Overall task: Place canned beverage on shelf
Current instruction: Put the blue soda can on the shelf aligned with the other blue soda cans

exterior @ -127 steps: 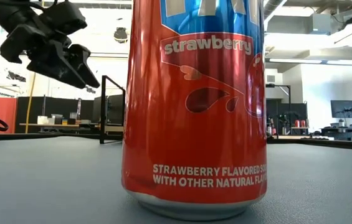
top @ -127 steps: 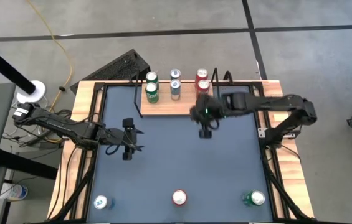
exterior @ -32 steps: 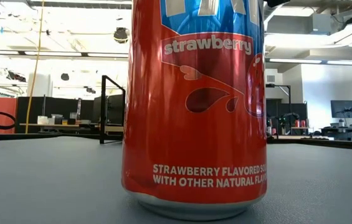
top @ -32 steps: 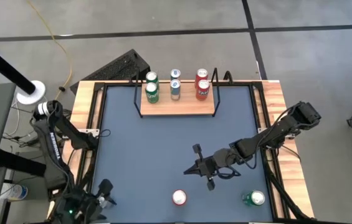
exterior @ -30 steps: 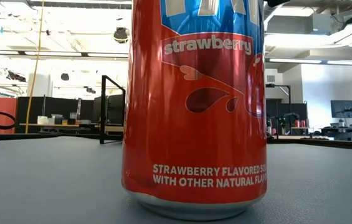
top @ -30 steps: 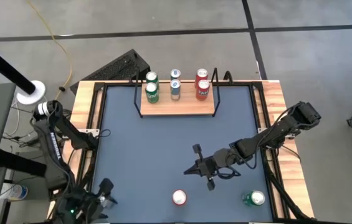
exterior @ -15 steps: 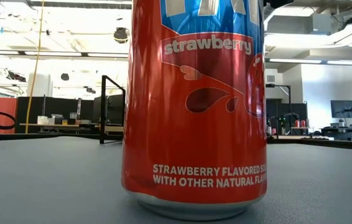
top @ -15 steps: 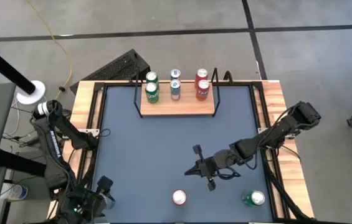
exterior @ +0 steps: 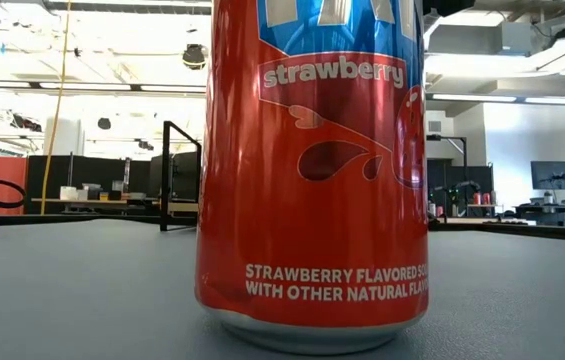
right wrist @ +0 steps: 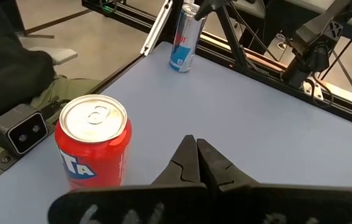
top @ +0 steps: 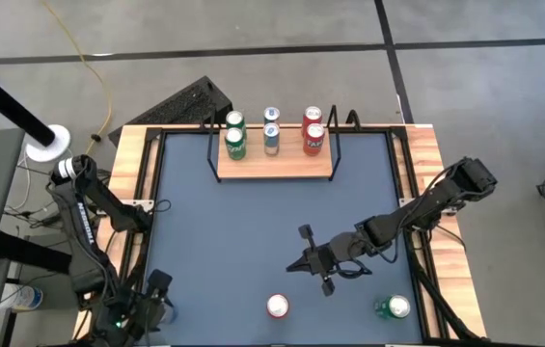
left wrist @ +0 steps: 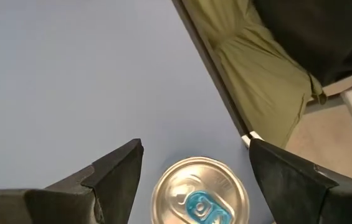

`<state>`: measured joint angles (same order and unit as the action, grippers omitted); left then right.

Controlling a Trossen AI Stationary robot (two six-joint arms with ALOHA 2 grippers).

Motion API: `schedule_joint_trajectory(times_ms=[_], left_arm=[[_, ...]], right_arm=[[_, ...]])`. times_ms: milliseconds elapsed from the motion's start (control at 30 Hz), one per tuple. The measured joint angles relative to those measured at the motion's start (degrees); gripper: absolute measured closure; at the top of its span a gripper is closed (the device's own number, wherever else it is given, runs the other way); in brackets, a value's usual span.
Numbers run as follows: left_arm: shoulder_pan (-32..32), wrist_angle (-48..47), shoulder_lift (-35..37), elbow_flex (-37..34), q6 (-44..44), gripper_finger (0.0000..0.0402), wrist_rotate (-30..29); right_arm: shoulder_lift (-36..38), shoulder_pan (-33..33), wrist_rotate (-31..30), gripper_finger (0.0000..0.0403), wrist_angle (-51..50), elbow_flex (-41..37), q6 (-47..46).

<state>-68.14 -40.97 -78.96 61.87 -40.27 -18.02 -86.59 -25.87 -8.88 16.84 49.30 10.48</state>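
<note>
A can with a blue tab (left wrist: 199,191) stands upright at the table's near left corner. My left gripper (left wrist: 194,149) is open above it, one finger on either side and apart from it. In the high view the gripper (top: 153,299) hides the can. My right gripper (right wrist: 195,144) is shut and empty above the table's near middle (top: 291,265). A red strawberry can (right wrist: 93,146) stands upright just beyond its tips, near the front edge (top: 278,306); it fills the low view (exterior: 312,170). The light-wood shelf (top: 274,164) at the far edge carries several cans.
A green can (top: 395,307) stands at the near right corner. The slim blue can also shows far off in the right wrist view (right wrist: 183,37). The shelf's black wire end frames (top: 334,123) rise at its sides. The dark table's raised black edge (top: 135,164) surrounds it.
My left gripper has moved a long way toward the table's near edge, over the near left corner, staying open.
</note>
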Motion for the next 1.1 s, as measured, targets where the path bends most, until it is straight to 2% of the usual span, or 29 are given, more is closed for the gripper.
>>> schedule_joint_trajectory(times_ms=[500,667,1100], left_arm=[[0.00,-1.31,0.00,0.00,-8.42,0.0120,3.23],[0.00,-5.45,0.00,-0.04,-12.27,0.0120,3.08],[-0.04,-6.91,0.00,-0.04,-17.56,0.0120,4.27]], right_arm=[[0.00,0.00,0.06,0.0403,-0.11,0.00,-0.13],[0.00,0.02,0.13,0.0403,-0.11,0.00,-0.13],[-0.02,-0.02,1.69,0.0403,-0.12,0.00,-0.09]])
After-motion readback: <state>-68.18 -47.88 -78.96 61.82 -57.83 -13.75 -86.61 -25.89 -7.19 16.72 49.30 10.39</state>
